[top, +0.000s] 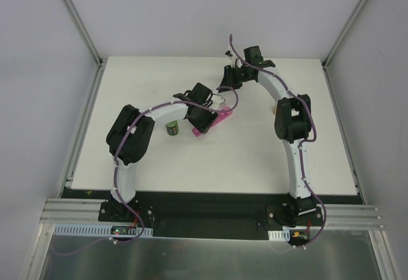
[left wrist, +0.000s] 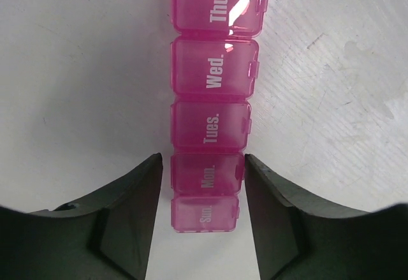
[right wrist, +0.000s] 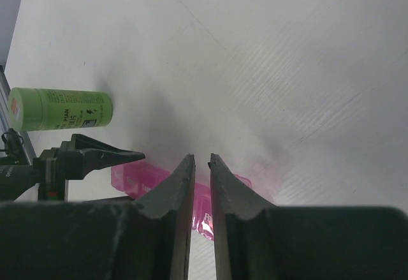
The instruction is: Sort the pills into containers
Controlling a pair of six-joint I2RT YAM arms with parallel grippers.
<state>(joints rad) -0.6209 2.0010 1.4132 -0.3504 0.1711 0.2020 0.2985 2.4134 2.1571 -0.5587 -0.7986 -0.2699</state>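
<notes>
Five lidded pink containers [left wrist: 210, 127] show, contents unclear; left gripper [left wrist: 203, 163] straddles Mon., jaws apart; right gripper [right wrist: 201, 159] nearly shut.

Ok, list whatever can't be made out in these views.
- Pink organizer, left wrist: the compartments past Thur. are cut off by the top edge.
- Its contents: closed, tinted lids hide them, and no pills are seen in any view.
- Green bottle, right wrist: the label's small print is too blurred to read.
- Tiny dark-and-white object, top view: too small to identify.
- Left gripper, left wrist: contact with the organizer is unclear.
</notes>
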